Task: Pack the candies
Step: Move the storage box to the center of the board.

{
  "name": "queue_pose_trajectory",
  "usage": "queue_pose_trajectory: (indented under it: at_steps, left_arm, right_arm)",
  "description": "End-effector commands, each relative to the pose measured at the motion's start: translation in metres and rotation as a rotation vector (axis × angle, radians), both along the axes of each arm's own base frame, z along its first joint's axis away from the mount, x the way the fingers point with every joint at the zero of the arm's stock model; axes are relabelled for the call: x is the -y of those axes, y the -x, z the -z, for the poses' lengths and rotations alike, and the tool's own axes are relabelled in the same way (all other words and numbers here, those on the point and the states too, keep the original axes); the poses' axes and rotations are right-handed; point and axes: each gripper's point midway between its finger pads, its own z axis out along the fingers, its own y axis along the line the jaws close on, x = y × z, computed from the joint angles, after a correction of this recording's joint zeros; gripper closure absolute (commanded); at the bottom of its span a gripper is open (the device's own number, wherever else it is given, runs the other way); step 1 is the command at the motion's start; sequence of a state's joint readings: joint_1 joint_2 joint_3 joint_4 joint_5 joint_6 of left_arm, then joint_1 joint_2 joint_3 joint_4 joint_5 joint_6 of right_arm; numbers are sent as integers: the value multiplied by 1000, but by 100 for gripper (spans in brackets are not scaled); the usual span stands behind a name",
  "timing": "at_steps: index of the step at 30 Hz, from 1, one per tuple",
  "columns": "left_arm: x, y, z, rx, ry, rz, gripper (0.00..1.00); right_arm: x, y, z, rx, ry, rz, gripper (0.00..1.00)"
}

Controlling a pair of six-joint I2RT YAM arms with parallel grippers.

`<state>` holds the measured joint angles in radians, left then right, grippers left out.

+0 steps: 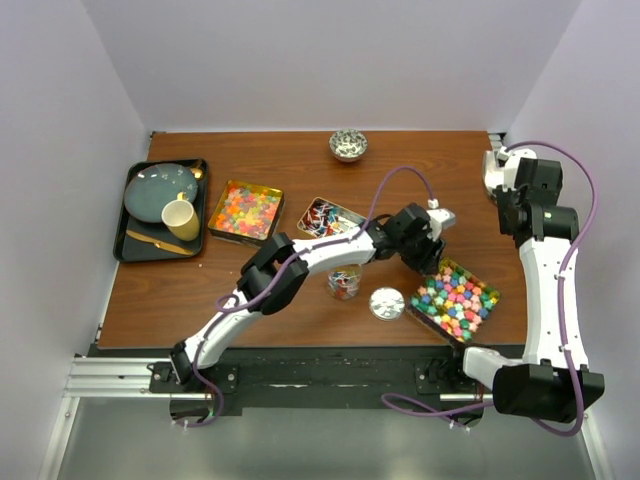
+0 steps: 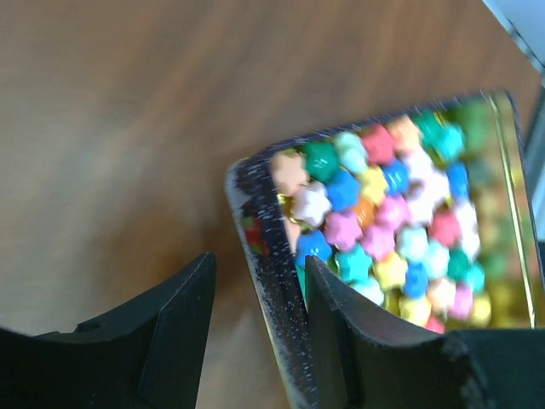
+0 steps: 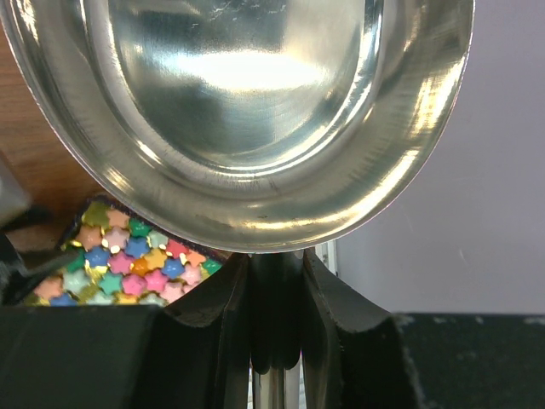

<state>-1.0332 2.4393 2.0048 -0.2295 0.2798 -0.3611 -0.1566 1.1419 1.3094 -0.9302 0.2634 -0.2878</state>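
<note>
Half-open left gripper (image 2: 258,271) straddles the rim of the tin (image 2: 255,213) of star candies (image 2: 375,230) at five o'clock; right gripper (image 3: 274,264), at two o'clock, clamps a steel scoop (image 3: 255,102).

My arms: white shells on the long links, black joint housings, black base blocks. Left arm (image 1: 320,256) and right arm (image 1: 545,290), same build. Thin purple cables (image 1: 404,168) loop off each. Left pincer (image 2: 255,290): matte black wedge fingers (image 2: 170,341), slightly grainy finish. Right pincer (image 3: 274,298): black too, two curved fingers (image 3: 332,315), smooth inner faces.
</note>
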Motion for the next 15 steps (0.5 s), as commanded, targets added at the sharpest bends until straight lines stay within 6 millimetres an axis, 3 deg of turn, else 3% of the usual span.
queue_pose_trajectory:
  at_steps: [1, 10, 15]
  left_arm:
    - [-27, -70, -8, 61, -20, -176, 50]
    - [-56, -124, -13, 131, -35, -276, 50]
    - [-96, -157, -11, 160, -97, -381, 51]
  right_arm:
    - [-5, -8, -1, 34, -43, 7, 100]
    - [-8, -15, 8, 12, -63, -16, 100]
    - [-10, -21, 10, 9, -77, -29, 100]
